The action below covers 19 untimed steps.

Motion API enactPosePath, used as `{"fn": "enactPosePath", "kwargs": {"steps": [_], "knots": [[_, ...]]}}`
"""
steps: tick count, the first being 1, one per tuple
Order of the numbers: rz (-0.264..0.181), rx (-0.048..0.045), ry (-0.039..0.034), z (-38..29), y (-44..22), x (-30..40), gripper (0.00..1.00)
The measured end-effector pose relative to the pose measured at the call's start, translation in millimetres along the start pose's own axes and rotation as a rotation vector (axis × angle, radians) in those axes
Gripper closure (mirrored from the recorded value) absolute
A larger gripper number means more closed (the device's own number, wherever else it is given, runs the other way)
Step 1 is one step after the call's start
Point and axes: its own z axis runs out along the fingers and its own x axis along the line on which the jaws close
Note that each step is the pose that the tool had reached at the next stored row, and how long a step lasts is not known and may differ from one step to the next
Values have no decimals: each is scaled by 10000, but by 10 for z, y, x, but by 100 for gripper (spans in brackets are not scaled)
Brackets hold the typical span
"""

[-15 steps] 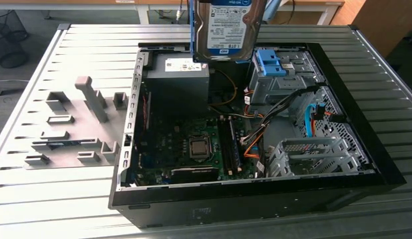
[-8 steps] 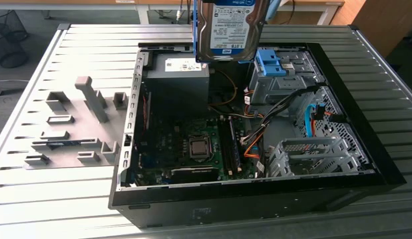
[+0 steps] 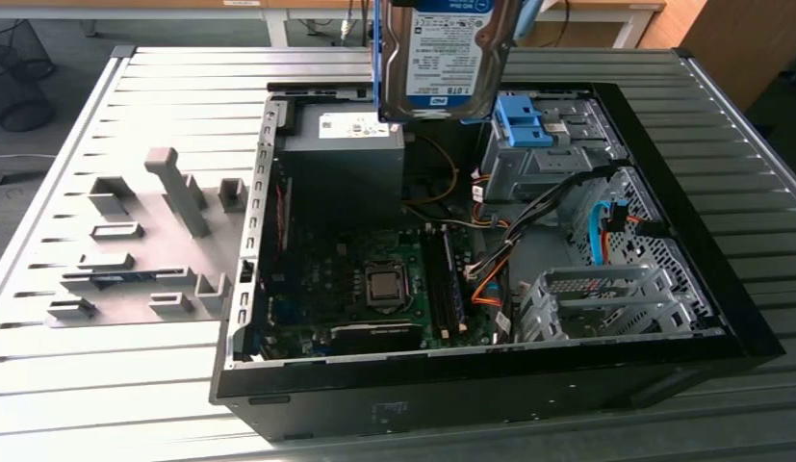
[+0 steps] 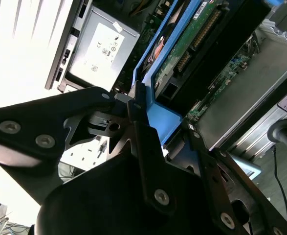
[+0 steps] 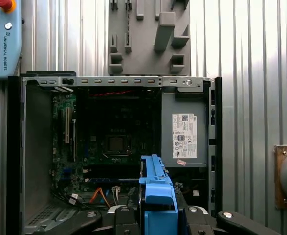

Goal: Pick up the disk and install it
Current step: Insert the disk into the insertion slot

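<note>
Your gripper [image 4: 165, 125] has its fingers [image 4: 142, 142] closed in on the blue end rail of the disk [image 4: 192, 44], clamping it from both sides. In the exterior view the disk [image 3: 443, 58] hangs upright with its label facing the camera, lifted clear above the open computer case [image 3: 706, 289]. The power supply [image 3: 340, 144] lies just below it. The blue bracket [image 3: 524, 120] on the grey cage [image 3: 539, 164] sits beside it, towards the exterior view's right. Loose cables [image 3: 500, 260] cross the case beside the motherboard [image 3: 372, 279].
</note>
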Motion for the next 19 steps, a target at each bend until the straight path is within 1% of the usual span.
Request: {"fn": "enactPosePath", "kwargs": {"steps": [4, 6, 8, 10, 14, 19], "knots": [[-4, -1, 3, -1, -1, 18, 64], [-2, 0, 1, -1, -1, 44, 64], [-2, 0, 2, -1, -1, 87, 64], [-2, 0, 2, -1, -3, 155, 64], [-1, 0, 1, 2, -6, 321, 64], [-2, 0, 3, 5, -11, 509, 64]]}}
